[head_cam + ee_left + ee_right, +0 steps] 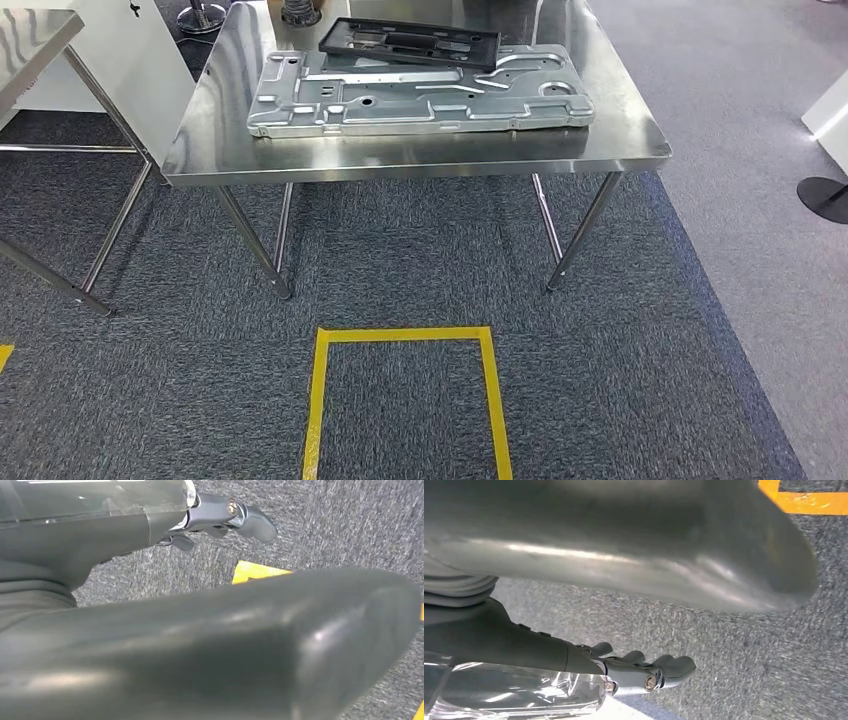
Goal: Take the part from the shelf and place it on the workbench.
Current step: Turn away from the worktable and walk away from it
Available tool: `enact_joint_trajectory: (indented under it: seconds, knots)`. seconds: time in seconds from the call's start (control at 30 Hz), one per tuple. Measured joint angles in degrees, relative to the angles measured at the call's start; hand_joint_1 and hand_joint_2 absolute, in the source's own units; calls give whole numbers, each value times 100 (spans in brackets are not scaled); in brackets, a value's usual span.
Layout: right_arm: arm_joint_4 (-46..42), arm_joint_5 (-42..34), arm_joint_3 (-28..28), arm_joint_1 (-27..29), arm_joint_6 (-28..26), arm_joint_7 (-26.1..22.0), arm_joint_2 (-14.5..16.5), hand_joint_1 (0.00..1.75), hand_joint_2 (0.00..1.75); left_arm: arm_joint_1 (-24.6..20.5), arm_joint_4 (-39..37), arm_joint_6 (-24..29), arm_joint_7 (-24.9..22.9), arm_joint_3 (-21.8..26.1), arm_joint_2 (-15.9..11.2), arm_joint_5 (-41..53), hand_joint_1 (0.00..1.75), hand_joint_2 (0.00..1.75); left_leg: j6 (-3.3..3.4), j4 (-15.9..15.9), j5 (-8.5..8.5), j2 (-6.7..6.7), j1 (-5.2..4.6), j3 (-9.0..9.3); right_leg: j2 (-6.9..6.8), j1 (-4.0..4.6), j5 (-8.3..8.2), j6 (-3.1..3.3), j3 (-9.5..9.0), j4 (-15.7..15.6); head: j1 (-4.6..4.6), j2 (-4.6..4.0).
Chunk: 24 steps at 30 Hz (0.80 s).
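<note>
A: What's biggest in front of the robot?

B: The stainless workbench, standing just beyond the yellow tape square on the grey carpet. A second steel table stands near its left.

A: And the part?

B: A large stamped metal panel lies flat on the workbench, with a black plastic frame partly resting on its far edge. Judging by that, the placing looks done.

A: The hands?

B: Both hang over the carpet. The left hand holds nothing, fingers loosely bent and slightly apart. The right hand is also empty, fingers extended side by side, not clenched.

A: Any risk?

B: The frame sits half on the panel, so a bump to the bench could slide it. Stepping forward could also catch a table leg.
</note>
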<state>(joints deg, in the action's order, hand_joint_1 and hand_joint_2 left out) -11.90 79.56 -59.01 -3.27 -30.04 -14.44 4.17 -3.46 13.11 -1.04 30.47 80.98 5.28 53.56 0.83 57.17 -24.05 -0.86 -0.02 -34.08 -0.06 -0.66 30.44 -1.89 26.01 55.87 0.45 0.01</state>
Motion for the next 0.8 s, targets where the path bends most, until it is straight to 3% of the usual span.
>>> enact_joint_trajectory:
  seconds: [0.07, 0.1, 0.17, 0.23, 0.27, 0.3, 0.33, 0.4, 0.47, 0.5, 0.53, 0.6, 0.67, 0.73, 0.8]
  knots:
    - [2, -2, 2, 0, 8, 23, 16, 0, 0, 2, 0, -1, 1, 0, -2, 6, 0, 0, -73, -2, 72, 2, 4, -29, -1, 15, -27, 82, 17, -72, -1, -1]
    - [2, -3, 2, -2, 12, 36, 26, 0, 0, 7, 0, -1, -1, 0, -5, 11, 0, 0, -108, 32, 25, 10, 12, -56, -11, 9, -72, 132, 53, -79, 0, -1]
    - [3, -5, 2, -6, 16, 58, 39, 0, 0, 18, 0, -1, -3, 0, -11, 28, 0, 0, -164, 362, -365, 29, 25, -177, -34, -7, -189, 238, 164, -90, -17, -1]
    - [3, -21, 2, -7, 18, 79, 42, 0, 0, 19, 0, -3, -5, -1, -12, 45, 0, 0, -198, 1066, -931, 37, 39, -366, -45, 11, -310, 285, 326, -68, -35, -1]
    - [3, -43, 2, -7, 26, 91, 42, 0, 0, 17, 0, -5, -5, -2, -11, 51, 0, 0, -207, 1408, -1091, 37, 44, -428, -46, 21, -370, 288, 418, -52, -35, -1]
    - [4, -74, 1, -5, 48, 103, 43, 0, 0, 17, 0, -7, -5, -2, -10, 56, 0, 0, -209, 1623, -1115, 37, 46, -421, -47, 30, -429, 287, 516, -30, -35, -1]
    - [4, -123, -3, -5, 97, 114, 44, 0, 0, 16, 0, -8, -5, -2, -10, 60, 0, 0, -201, 1644, -1008, 37, 47, -315, -47, 37, -486, 281, 618, -3, -36, -1]
    - [5, -253, -29, -7, 268, 144, 48, 0, 0, 8, 0, -8, -5, -2, -11, 74, 0, 0, -158, 1099, -674, 38, 46, 185, -39, 43, -576, 256, 795, 54, -37, -1]
    - [7, -407, -92, -16, 600, 279, 57, 0, 0, -13, 0, -9, -20, -3, -16, 96, 0, 0, -91, 210, -662, 39, 25, 807, -33, 61, -651, 209, 900, 102, -33, 0]
    - [9, -470, -133, -20, 802, 385, 62, 0, 0, -22, 0, -11, -34, -4, -19, 107, 0, 0, -57, -95, -732, 39, 11, 990, -37, 65, -692, 177, 918, 112, -31, 0]
    - [10, -520, -174, -25, 1007, 509, 64, 0, 0, -27, 0, -14, -62, -6, -21, 111, 0, 0, -24, -261, -789, 37, -3, 1068, -41, 65, -736, 141, 924, 108, -37, 1]
    - [12, -591, -254, -31, 1308, 708, 64, 0, 0, -24, 0, -16, -129, -7, -21, 114, 0, 0, 49, -310, -723, 25, 2, 1023, -40, 50, -783, 66, 937, 109, -48, 1]
    - [14, -662, -336, -33, 1525, 898, 66, 0, 0, -24, 0, -15, -221, -7, -23, 114, 0, 0, 125, -328, -611, 6, 18, 942, -23, 32, -535, 3, 1060, 393, -28, 0]
    - [19, -709, -412, -35, 1687, 1090, 69, 0, 0, -26, 0, -14, -305, -7, -26, 115, 0, 0, 162, -318, -513, -4, 13, 813, -12, 7, -16, -44, 1340, 1164, -3, -1]
    - [21, -722, -466, -34, 1758, 1194, 69, 0, 0, -19, 0, -14, -351, -7, -28, 119, 0, 0, 158, -279, -436, -4, 1, 677, -11, -7, 294, -73, 1499, 1790, -1, 0]
